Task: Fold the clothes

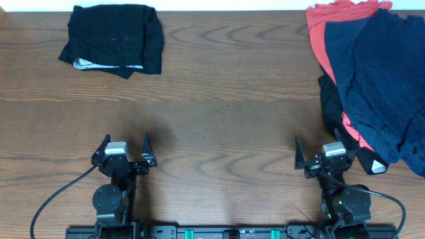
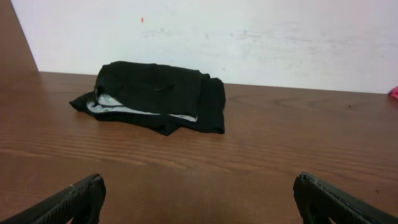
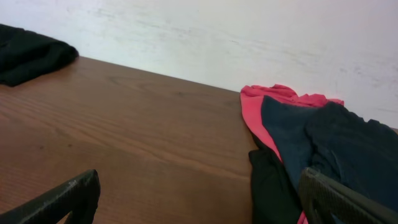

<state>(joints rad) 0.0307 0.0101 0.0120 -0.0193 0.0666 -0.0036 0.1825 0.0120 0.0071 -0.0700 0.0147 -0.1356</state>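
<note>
Done: black shorts (image 1: pixel 113 38) folded, far-left corner of tabletop (image 1: pixel 226 99). Remaining: heaped navy, coral-red, black garments (image 1: pixel 385 73), right edge, unfolded. Near edge: left gripper (image 1: pixel 125 143), right gripper (image 1: pixel 322 150), jaws apart, empty.

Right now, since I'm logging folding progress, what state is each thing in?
black shorts: folded, far left, pale lining showing.
navy garments: unfolded, crumpled, topmost at the right edge.
coral-red garment: unfolded, partly under the navy garments.
black garment: unfolded, mostly covered by the other two.
left tool: open, empty.
right tool: open, empty.
</note>
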